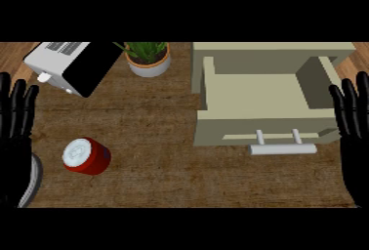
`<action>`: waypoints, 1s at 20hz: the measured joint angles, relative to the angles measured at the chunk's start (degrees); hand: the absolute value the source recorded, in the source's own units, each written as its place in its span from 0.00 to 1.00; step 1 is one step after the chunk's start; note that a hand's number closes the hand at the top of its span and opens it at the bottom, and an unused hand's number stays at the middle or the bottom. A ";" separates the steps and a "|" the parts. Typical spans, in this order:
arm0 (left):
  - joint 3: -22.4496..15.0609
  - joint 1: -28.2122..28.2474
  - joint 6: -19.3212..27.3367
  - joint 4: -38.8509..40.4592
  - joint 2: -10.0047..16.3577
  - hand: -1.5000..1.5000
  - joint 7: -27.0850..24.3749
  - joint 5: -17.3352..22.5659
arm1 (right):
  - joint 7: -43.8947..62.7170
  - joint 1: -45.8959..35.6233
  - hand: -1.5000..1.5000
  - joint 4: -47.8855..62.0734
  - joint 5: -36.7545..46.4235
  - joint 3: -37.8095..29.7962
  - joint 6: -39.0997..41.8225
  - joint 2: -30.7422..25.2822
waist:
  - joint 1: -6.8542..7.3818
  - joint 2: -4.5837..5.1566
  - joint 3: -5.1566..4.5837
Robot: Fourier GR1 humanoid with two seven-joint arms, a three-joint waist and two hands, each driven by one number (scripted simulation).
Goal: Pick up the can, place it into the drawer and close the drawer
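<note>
A red can (86, 156) with a white top stands on the brown counter at the lower left. The beige drawer (256, 90) at the upper right is pulled out and its inside is bare; its pale bar handle (282, 148) faces me. My left hand (14, 132) rests open at the left edge, fingers up, a short way left of the can. My right hand (353, 132) rests open at the right edge, fingers up, beside the drawer's right front corner. Neither hand holds anything.
A white toaster (69, 66) with a black side sits at the upper left. A potted green plant (148, 58) stands at the top middle, between the toaster and the drawer. A grey curved rim (32, 183) shows by my left forearm.
</note>
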 measured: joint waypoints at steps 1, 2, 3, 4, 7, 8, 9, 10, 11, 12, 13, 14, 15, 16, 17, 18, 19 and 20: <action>0.00 -0.49 -0.29 0.19 0.04 0.00 0.13 0.51 | -0.04 -0.28 0.00 0.00 0.68 0.17 -0.24 0.01 | 0.30 -0.03 0.37; -0.63 0.35 -0.87 -0.19 -0.22 0.00 -0.42 0.81 | 0.46 -0.46 0.00 -0.65 0.70 -0.21 -0.10 -0.45 | 0.58 -0.07 0.66; -1.05 0.11 -1.41 -0.13 -0.28 0.00 -0.50 1.32 | 0.21 -0.38 0.00 -0.70 1.33 0.00 -0.19 -0.40 | 0.77 -0.11 0.89; -1.64 0.20 -2.23 0.09 -0.32 0.00 -1.20 1.73 | 0.34 -0.43 0.00 -0.92 1.91 0.21 -0.36 -0.35 | 0.92 -0.12 1.07; -2.86 3.06 -4.01 -0.02 -0.06 0.00 -0.31 2.41 | 0.99 0.54 0.00 0.75 3.52 0.98 -1.42 0.63 | 1.25 -0.09 1.39; -3.08 3.96 -3.61 0.91 0.01 0.00 1.73 1.69 | 2.81 1.59 0.00 1.21 3.36 0.76 -1.50 0.55 | 1.13 -0.04 1.48; -3.23 4.64 -3.37 1.09 0.16 0.00 4.06 1.44 | 4.59 2.48 0.00 1.49 3.53 0.87 -1.80 0.68 | 1.17 -0.06 1.54; -3.48 5.74 -3.39 0.47 0.40 0.00 6.37 1.40 | 6.36 2.77 0.00 1.73 3.74 0.72 -2.05 0.52 | 1.36 -0.10 1.59; -4.35 7.04 -3.00 -0.39 0.08 0.00 8.02 0.69 | 7.34 3.66 0.00 1.82 3.50 0.44 -2.03 0.45 | 1.43 -0.14 1.62; -4.45 7.42 -2.87 -1.10 0.15 0.00 10.02 0.71 | 8.74 3.87 0.00 1.54 3.27 0.17 -2.11 0.37 | 1.46 -0.16 1.65; -4.87 8.20 -2.75 -1.99 0.15 0.00 11.62 0.39 | 8.73 4.61 0.00 2.10 3.31 0.10 -2.10 0.51 | 1.51 -0.18 1.66; -5.27 8.83 -2.51 -2.48 -0.03 0.00 12.45 -0.22 | 9.62 5.30 0.00 1.53 2.76 -0.43 -1.75 0.17 | 1.50 -0.18 1.68; -5.55 8.88 -2.36 -3.08 -0.09 0.00 14.00 -0.50 | 9.81 5.76 0.00 1.49 2.14 -1.01 -1.38 0.00 | 1.49 -0.19 1.68; -5.44 9.71 -2.55 -4.40 0.08 0.00 15.21 -0.23 | 9.47 6.73 0.00 1.55 1.56 -1.59 -0.91 -0.13 | 1.51 -0.20 1.68; -5.96 10.59 -2.56 -4.21 -0.36 0.00 14.73 -0.72 | 9.71 7.82 0.00 0.75 0.88 -2.13 -0.38 -0.33 | 1.49 -0.21 1.70; -6.50 10.52 -2.23 -5.08 -0.65 0.00 16.02 -1.29 | 9.30 8.08 0.00 1.24 1.22 -1.97 -0.39 0.00 | 1.49 -0.22 1.69; -6.52 10.65 -2.09 -7.08 -0.53 0.00 18.15 -1.26 | 9.49 8.74 0.00 0.67 1.35 -1.92 -0.34 0.12 | 1.50 -0.21 1.70; -6.36 10.49 -2.06 -7.26 -0.60 0.00 18.87 -1.29 | 8.78 8.93 0.00 1.50 1.77 -1.75 -0.31 0.45 | 1.51 -0.23 1.70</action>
